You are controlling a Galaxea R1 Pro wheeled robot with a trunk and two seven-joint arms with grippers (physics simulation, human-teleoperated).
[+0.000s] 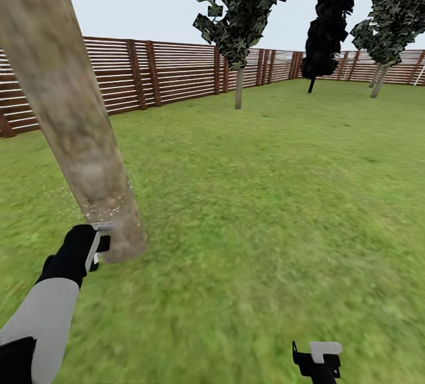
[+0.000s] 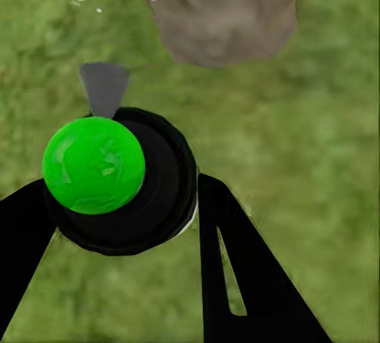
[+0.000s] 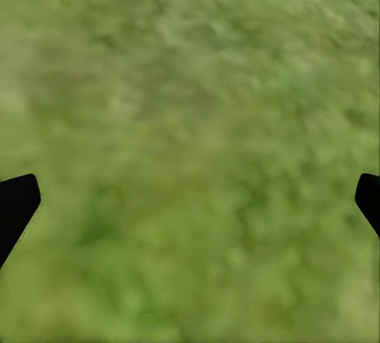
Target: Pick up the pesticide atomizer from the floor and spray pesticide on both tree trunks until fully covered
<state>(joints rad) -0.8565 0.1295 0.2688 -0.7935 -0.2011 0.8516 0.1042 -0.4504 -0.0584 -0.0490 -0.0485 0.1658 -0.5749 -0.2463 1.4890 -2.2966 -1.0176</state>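
The left gripper [image 2: 119,224] is clenched on the atomizer [image 2: 119,184], a round black bottle with a glossy green cap and a grey nozzle pointing at the trunk [image 2: 218,10]. In the head view the left gripper [image 1: 97,248] sits just beside the base of the trunk [image 1: 71,112], a thick cylinder of mottled grey-tan bark, with white specks of pesticide [image 1: 103,210] scattered low on it. The right gripper [image 1: 319,360] hangs released over the blurred grass [image 3: 190,121], its black fingertips [image 3: 16,204] wide apart. No writing is legible. A slatted reddish fence [image 1: 177,71] rings the lawn.
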